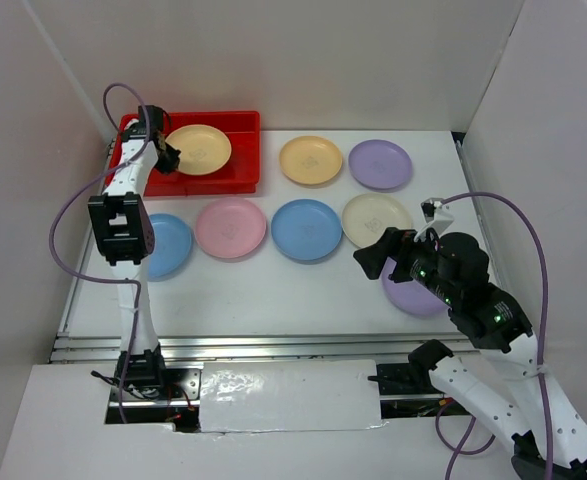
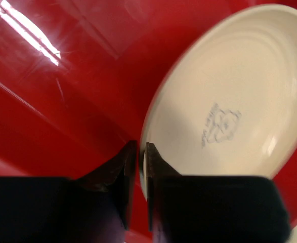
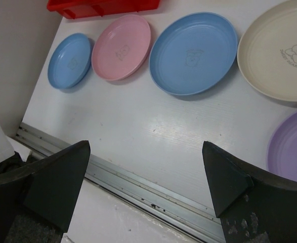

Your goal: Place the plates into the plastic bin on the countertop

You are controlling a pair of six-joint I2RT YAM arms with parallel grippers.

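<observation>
The red plastic bin (image 1: 241,178) stands at the back left of the white countertop (image 1: 273,290). My left gripper (image 1: 166,157) is shut on the left rim of a pale yellow plate (image 1: 201,148) inside the bin; the left wrist view shows the rim (image 2: 144,167) pinched between the fingers over the red floor (image 2: 62,101). On the countertop lie a yellow (image 1: 310,160), a purple (image 1: 380,164), a blue (image 1: 170,245), a pink (image 1: 230,228), a second blue (image 1: 306,230) and a cream plate (image 1: 373,217). A second purple plate (image 1: 410,298) lies partly under my right gripper (image 1: 373,260), which is open and empty (image 3: 145,147).
A metal rail (image 3: 138,187) runs along the countertop's front edge, just below the right gripper. White walls close in the left, back and right sides. The left arm's cable loops over the bin's left end (image 1: 113,100).
</observation>
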